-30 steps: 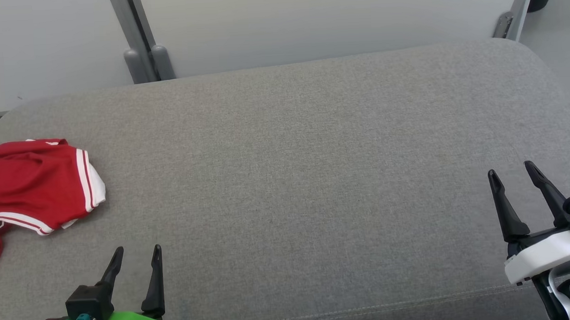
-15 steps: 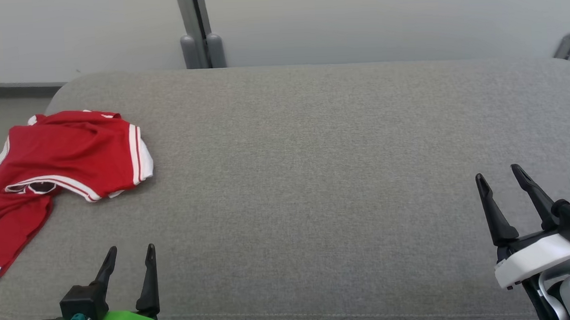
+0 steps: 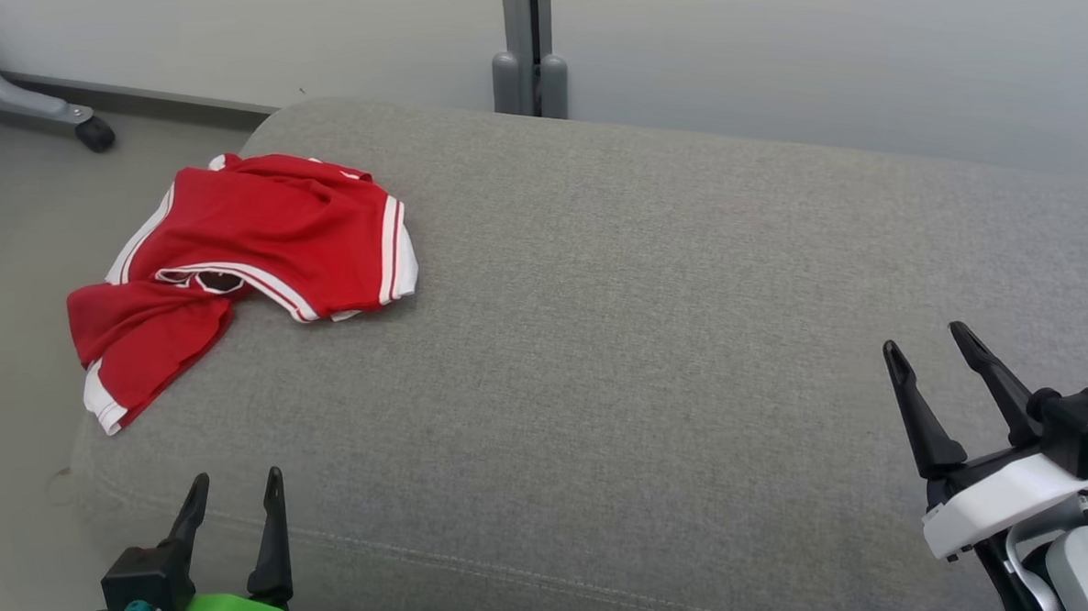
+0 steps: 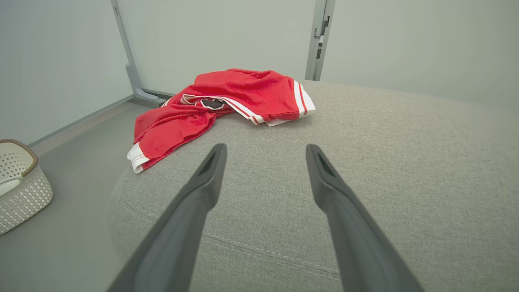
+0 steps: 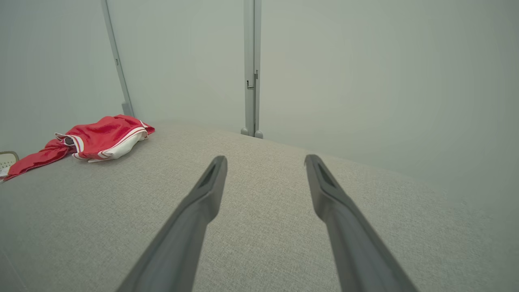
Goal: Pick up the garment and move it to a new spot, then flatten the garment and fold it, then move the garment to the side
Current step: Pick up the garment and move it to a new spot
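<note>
Garment (image 3: 248, 254) is seen crumpled at the cushion's (image 3: 646, 338) far left corner in the head view; left claw (image 3: 238, 489) and right claw (image 3: 924, 344) are held wide open, empty, well apart from it. In the left wrist view one end is draped over the edge. In the right wrist view it lies far off. Every step is judged undone.

Left hand (image 3: 233, 484) spread wide; right hand (image 3: 925, 339) likewise — both empty.
</note>
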Controlling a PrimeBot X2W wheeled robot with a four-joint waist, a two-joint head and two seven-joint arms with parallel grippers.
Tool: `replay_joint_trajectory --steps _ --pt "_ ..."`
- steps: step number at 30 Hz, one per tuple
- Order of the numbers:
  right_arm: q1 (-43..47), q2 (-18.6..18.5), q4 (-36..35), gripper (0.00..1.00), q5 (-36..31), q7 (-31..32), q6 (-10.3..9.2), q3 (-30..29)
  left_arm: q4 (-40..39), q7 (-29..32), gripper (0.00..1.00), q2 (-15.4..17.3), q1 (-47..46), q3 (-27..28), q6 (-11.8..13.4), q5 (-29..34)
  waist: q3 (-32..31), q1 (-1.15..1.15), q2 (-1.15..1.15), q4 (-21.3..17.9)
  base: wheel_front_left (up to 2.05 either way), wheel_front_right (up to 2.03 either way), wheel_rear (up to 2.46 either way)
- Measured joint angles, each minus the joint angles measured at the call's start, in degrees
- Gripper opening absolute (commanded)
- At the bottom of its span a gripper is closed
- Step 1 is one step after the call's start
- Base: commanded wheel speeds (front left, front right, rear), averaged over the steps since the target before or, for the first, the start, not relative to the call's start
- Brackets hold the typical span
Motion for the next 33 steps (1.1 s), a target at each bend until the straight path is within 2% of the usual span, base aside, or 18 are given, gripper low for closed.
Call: replay_joint_trajectory --steps 7,17,25,33 --pt "0.0 0.8 0.5 1.0 -0.4 0.0 0.48 1.3 -0.1 0.0 1.0 0.1 0.1 1.8 0.0 0.0 -0.3 0.0 0.0 3.1 0.0 0.0 0.0" --pt "0.0 0.8 0.7 1.0 -0.7 0.0 0.49 1.2 -0.4 0.0 1.0 -0.1 0.2 2.9 -0.4 -0.2 0.2 0.0 0.0 3.3 0.0 0.0 0.0" --pt "-1.8 -1.4 -1.1 1.0 -2.3 0.0 0.52 0.9 -0.3 0.0 1.0 -1.1 -1.0 5.6 -0.5 -3.9 3.4 0.0 0.0 3.3 0.0 0.0 0.0" --pt "-7.7 -3.6 -3.9 1.0 -3.4 -0.2 1.02 2.6 1.8 2.4 1.0 -2.1 -10.4 7.1 -1.5 -10.1 9.5 0.0 0.0 2.7 0.0 0.0 0.0"
